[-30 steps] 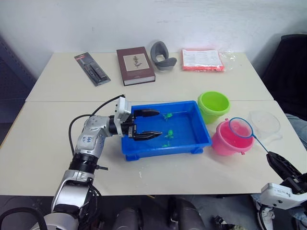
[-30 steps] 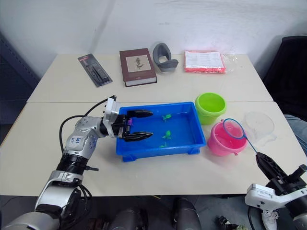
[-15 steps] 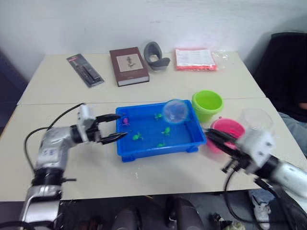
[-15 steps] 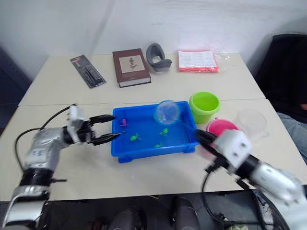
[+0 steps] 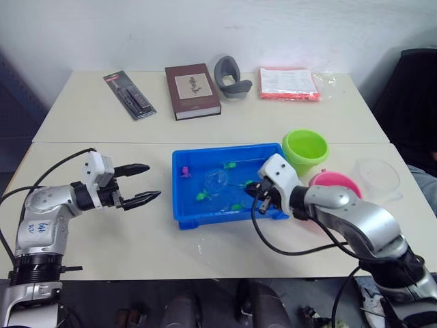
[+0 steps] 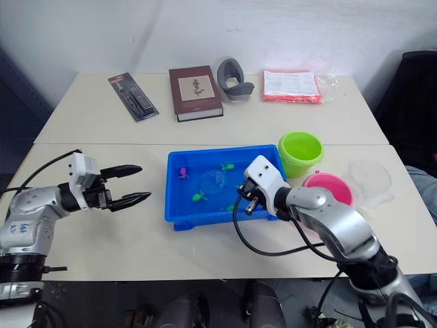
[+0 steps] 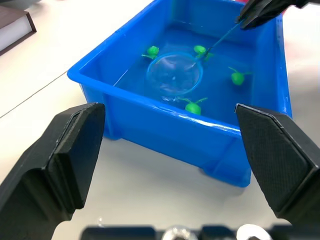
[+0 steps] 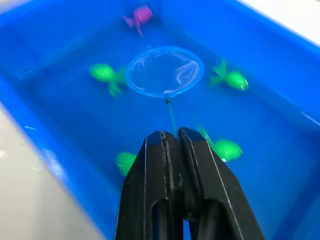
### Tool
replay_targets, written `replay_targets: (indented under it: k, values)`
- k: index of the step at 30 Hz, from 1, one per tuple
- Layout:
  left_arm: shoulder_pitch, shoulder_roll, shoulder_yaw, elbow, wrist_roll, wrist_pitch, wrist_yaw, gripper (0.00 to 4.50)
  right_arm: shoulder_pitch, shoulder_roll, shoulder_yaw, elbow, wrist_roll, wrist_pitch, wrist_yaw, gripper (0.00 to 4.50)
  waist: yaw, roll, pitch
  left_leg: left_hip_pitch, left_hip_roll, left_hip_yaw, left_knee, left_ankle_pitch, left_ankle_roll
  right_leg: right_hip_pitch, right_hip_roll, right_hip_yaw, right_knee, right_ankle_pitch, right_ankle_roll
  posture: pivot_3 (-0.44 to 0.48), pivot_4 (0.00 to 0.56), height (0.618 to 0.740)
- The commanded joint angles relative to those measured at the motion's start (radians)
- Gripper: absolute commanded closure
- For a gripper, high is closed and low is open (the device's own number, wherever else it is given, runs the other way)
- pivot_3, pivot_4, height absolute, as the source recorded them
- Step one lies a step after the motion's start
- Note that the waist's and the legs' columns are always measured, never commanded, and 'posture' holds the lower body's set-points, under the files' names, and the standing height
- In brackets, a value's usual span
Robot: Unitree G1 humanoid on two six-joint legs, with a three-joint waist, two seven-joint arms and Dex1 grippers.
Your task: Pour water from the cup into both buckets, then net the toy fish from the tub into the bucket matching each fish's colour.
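1. Right gripper (image 8: 172,137): jaws clamped together on the thin handle of a small round net (image 8: 164,71), whose hoop lay straight ahead of the fingertips, in the water.
2. Tub (image 5: 183,213), blue: held four green toy fish (image 8: 228,149) around the hoop and one pink fish (image 8: 141,14) beyond it.
3. Left gripper (image 5: 142,183): jaws spread wide, nothing between them, pointing at the tub's near wall from just outside it.
4. Green bucket (image 5: 304,151), pink bucket (image 5: 337,186) and clear cup (image 5: 377,177): grouped behind the right gripper.
5. Brown book (image 5: 192,91): cover writing too small to read.
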Motion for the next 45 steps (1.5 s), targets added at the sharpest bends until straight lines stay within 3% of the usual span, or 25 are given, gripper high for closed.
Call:
replay_targets:
  k: [1,12,19,31,45]
  values:
    - [-0.027,0.041,-0.005,-0.054,0.006,0.02,-0.002,0.04,-0.073,0.045,0.029,0.076,-0.06,-0.022,0.021,4.5,-0.004,0.0,0.0,0.0,0.0,0.0,0.0,0.0,0.0,0.0,0.0,0.0,0.0,0.0,0.0,0.0,0.15,0.74]
    - [-0.116,0.114,-0.097,-0.014,0.086,0.006,-0.052,0.04,-0.21,0.216,0.142,0.285,-0.193,-0.105,0.107,4.5,-0.02,0.001,0.0,0.0,0.002,0.001,-0.001,0.001,-0.001,0.0,0.005,-0.001,-0.001,0.0,0.0,0.0,0.15,0.74]
    - [-0.128,0.114,-0.111,0.025,0.108,-0.001,-0.063,0.04,-0.228,0.31,0.124,0.315,-0.228,-0.172,0.123,4.5,-0.031,0.001,0.001,0.0,0.003,0.001,-0.001,0.001,-0.002,-0.001,0.007,-0.001,-0.001,0.0,0.0,0.0,0.15,0.74]
    - [-0.12,0.076,-0.124,0.085,0.105,-0.023,-0.083,0.04,-0.022,0.209,-0.029,-0.015,-0.166,-0.125,0.149,4.5,-0.025,0.001,0.001,0.0,0.003,0.001,-0.001,0.001,-0.002,-0.001,0.007,0.0,-0.001,0.0,0.0,0.0,0.15,0.74]
    - [-0.172,-0.065,-0.118,0.105,0.006,-0.06,-0.169,0.04,0.322,0.05,-0.372,-0.346,-0.016,-0.116,0.159,4.5,-0.022,0.001,0.001,0.0,0.003,0.0,-0.001,0.001,-0.002,-0.001,0.007,0.0,-0.001,0.0,0.0,0.0,0.15,0.74]
